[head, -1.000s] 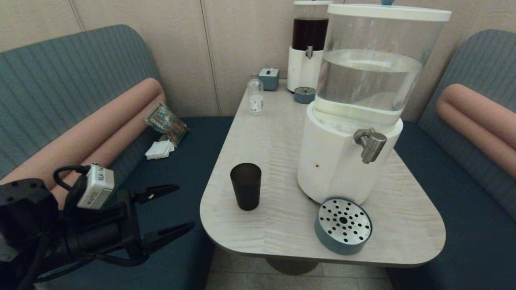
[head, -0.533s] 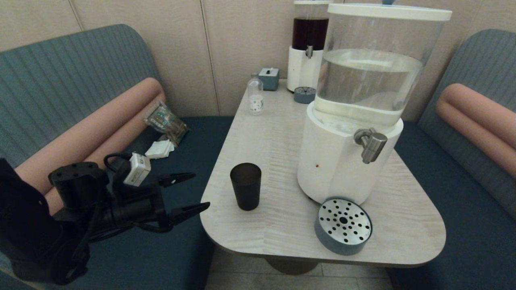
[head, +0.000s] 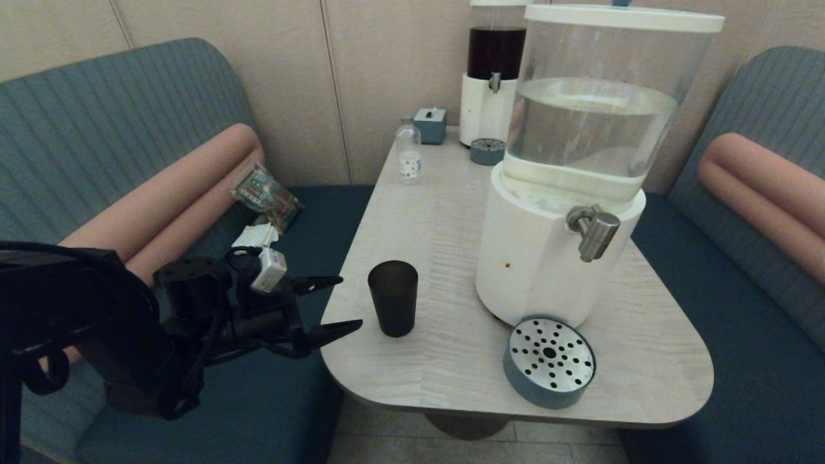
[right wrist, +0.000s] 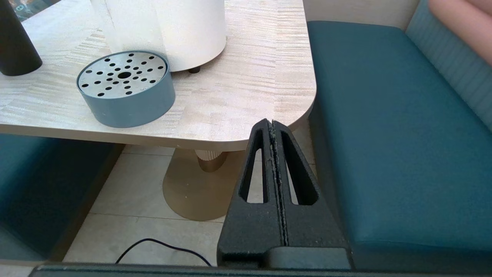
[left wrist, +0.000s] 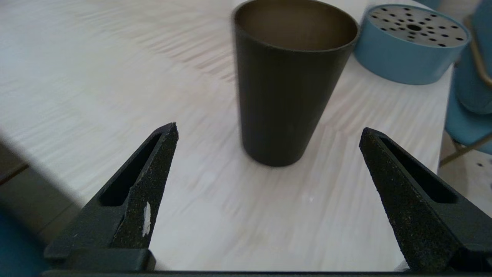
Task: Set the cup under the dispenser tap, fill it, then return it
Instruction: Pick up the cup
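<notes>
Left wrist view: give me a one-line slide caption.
Open left gripper lined up on the upright, empty cup on the table, not touching it; drip tray behind.

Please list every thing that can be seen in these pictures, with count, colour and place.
cup: 1, near-black, upright on the table's left front part
water dispenser: 1, white base and clear tank, table's right side
tap: 1, steel, on the water dispenser's front
drip tray: 1, blue with holed steel top, front of the water dispenser
dark dispenser: 1, white base, dark liquid, table's far end
small tray: 1, blue, before the dark dispenser
bottle: 1, clear, far left of table
box: 1, grey-blue, by the wall
table: 1, pale wood
packet: 1, left bench
tissue: 1, white, left bench
left gripper: open, left of the cup
right gripper: shut, below the table's right front corner
</notes>
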